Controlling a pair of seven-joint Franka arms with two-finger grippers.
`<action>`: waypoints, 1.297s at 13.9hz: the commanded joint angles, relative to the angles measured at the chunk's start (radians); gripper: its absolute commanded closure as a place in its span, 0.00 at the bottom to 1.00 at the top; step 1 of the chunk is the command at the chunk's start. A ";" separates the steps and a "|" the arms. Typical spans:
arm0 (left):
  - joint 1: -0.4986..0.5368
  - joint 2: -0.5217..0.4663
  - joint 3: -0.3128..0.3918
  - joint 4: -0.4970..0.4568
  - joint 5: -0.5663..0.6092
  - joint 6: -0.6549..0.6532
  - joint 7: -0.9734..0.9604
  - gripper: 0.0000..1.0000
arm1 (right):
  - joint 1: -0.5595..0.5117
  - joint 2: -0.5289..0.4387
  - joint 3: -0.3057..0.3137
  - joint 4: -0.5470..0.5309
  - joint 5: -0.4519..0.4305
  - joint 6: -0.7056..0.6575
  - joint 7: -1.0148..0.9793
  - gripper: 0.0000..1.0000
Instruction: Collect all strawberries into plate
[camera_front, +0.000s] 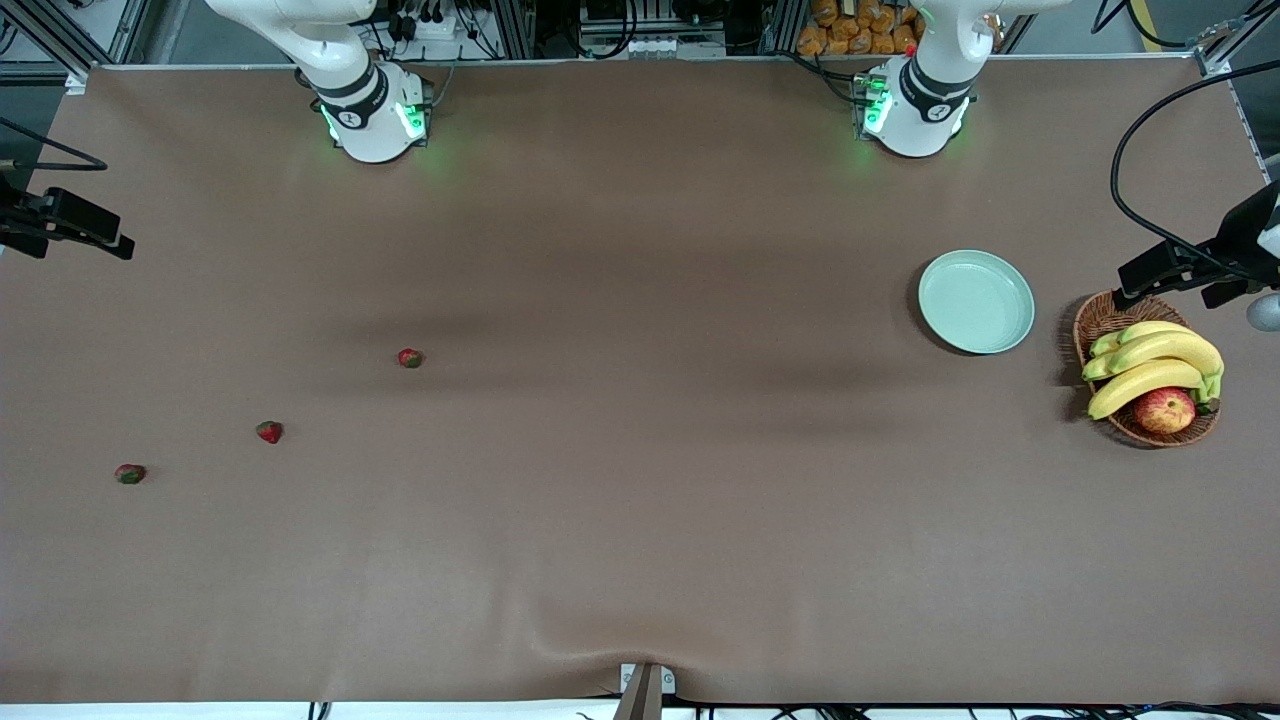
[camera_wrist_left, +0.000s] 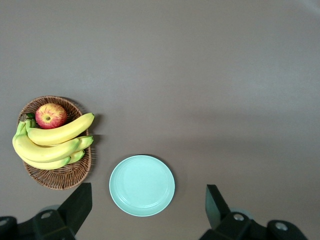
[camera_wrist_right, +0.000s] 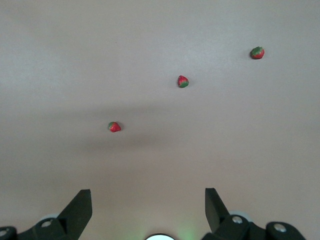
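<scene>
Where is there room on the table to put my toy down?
The widest bare patch lies between the strawberries and the plate. The strip nearest the front camera is bare too. It is crowded only at the left arm's end, where the plate sits beside the basket full of bananas and an apple.

High front camera; wrist cameras straight down over table (camera_front: 640, 560)

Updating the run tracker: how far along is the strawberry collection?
Nothing done yet: the plate beside the fruit basket is empty. Nothing in hand: the left end effector is open above the plate, the right end effector is open above the berries. All left: three strawberries lie on the table toward the right arm's end, apart from each other.
</scene>
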 joint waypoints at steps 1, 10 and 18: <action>0.003 0.002 0.000 0.011 -0.019 -0.018 0.005 0.00 | 0.003 -0.015 -0.003 -0.009 -0.018 -0.007 0.017 0.00; -0.003 0.006 0.000 0.009 -0.019 -0.018 0.004 0.00 | -0.022 0.012 -0.003 -0.027 -0.018 0.018 0.011 0.00; -0.003 0.008 0.000 0.000 -0.019 -0.020 0.005 0.00 | -0.018 0.165 -0.003 -0.038 -0.036 0.124 0.004 0.00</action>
